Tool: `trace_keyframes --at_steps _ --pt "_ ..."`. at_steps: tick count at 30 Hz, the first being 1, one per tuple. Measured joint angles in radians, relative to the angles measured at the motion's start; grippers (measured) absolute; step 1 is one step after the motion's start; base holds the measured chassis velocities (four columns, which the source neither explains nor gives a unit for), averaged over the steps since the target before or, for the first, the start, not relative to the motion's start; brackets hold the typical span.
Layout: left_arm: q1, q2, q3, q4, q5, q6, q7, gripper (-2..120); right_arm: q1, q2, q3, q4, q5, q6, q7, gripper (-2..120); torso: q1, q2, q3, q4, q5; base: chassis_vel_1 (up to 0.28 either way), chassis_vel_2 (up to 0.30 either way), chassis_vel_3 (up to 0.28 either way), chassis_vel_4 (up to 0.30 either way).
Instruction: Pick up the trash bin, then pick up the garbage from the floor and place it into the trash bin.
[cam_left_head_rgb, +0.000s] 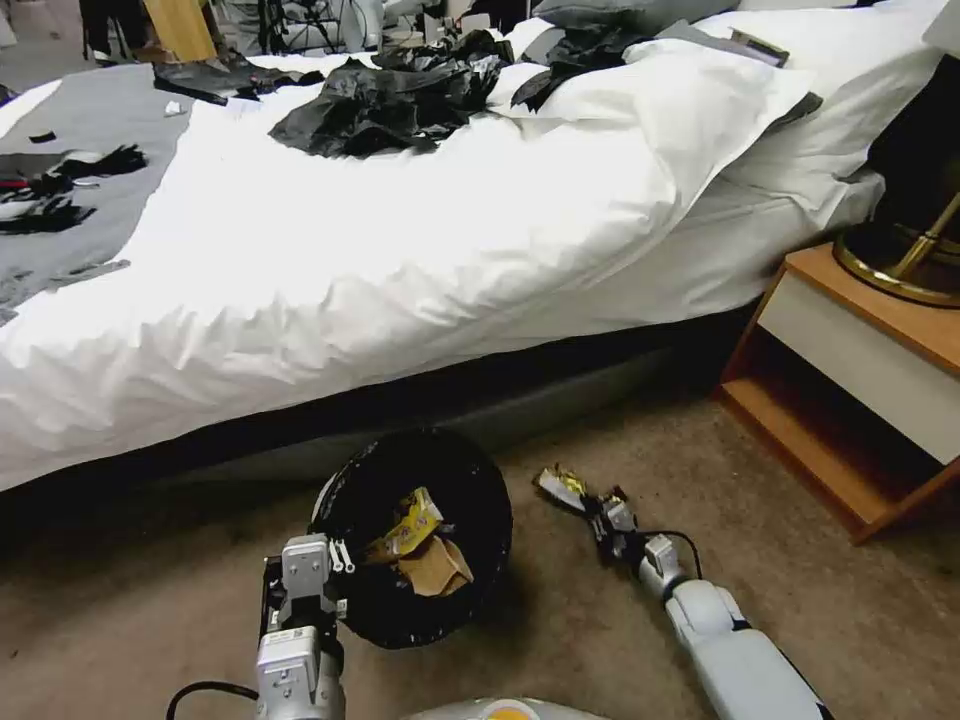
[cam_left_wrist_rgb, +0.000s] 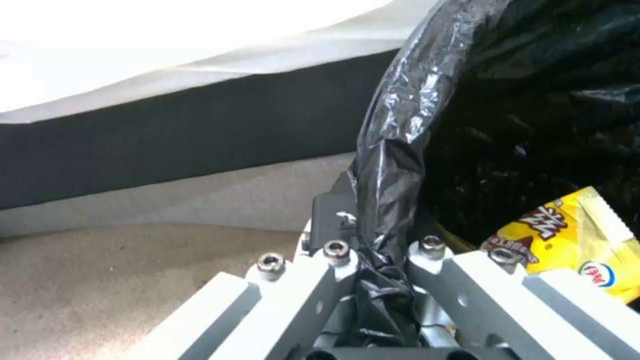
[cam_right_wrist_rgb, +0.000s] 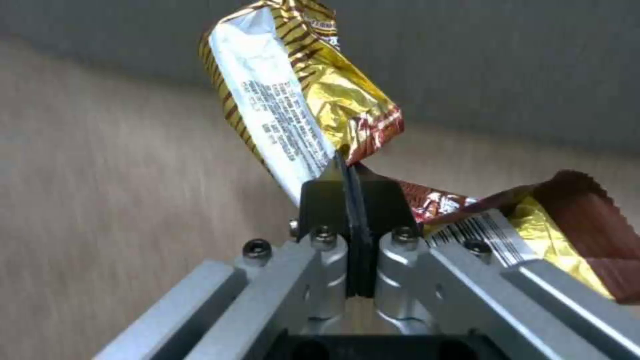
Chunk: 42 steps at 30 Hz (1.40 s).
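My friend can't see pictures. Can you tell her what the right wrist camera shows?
The right gripper is pinched shut on a crinkly gold and brown wrapper, holding it above the beige floor.

Trash bin (cam_left_head_rgb: 420, 540) left of wrapper (cam_left_head_rgb: 562, 487), before bed (cam_left_head_rgb: 400, 250).
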<state>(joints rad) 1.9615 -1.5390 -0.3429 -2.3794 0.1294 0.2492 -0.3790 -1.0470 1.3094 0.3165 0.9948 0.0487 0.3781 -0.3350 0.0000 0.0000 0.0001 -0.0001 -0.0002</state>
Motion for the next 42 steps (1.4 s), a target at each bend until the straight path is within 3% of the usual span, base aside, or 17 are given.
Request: trace_keyframes --at_steps 9,18,21,25,34,42 --pt "-0.008 0.002 -0.002 0.009 -0.005 0.002 0.001 0 -0.125 -0.019 0.022 0.318 0.057 0.035 0.011 0 0.000 0.000 0.000 0.0002 0.0001 0.000 0.000 0.000 0.000" --pt "-0.014 0.004 -0.002 0.019 -0.006 0.004 0.002 0 -0.258 -0.045 0.024 0.639 0.134 0.070 -0.081 0 0.000 0.000 0.000 0.0001 0.0001 0.000 0.000 0.000 0.000" --pt "-0.016 0.005 -0.001 0.023 -0.007 0.004 0.002 0 -0.315 -0.052 0.001 0.805 0.157 0.074 -0.123 0 0.000 0.000 0.000 0.0001 0.0000 0.000 0.000 0.000 0.000" --pt "-0.018 0.005 0.000 0.025 -0.008 0.005 0.002 0 -0.363 -0.062 -0.030 0.908 0.160 0.074 -0.151 0 0.000 0.000 0.000 0.0002 0.0001 0.000 0.000 0.000 0.000" --pt "-0.024 0.008 0.006 0.034 -0.009 0.005 0.003 0 -0.462 -0.103 -0.132 1.028 0.146 0.074 -0.156 0 0.000 0.000 0.000 0.0001 0.0001 0.000 0.000 0.000 0.000" --pt "-0.024 0.009 0.010 0.034 -0.009 0.005 0.004 0 -0.494 -0.104 -0.202 1.006 0.102 0.081 -0.153 0 0.000 0.000 0.000 0.0001 0.0002 0.000 0.000 0.000 0.000"
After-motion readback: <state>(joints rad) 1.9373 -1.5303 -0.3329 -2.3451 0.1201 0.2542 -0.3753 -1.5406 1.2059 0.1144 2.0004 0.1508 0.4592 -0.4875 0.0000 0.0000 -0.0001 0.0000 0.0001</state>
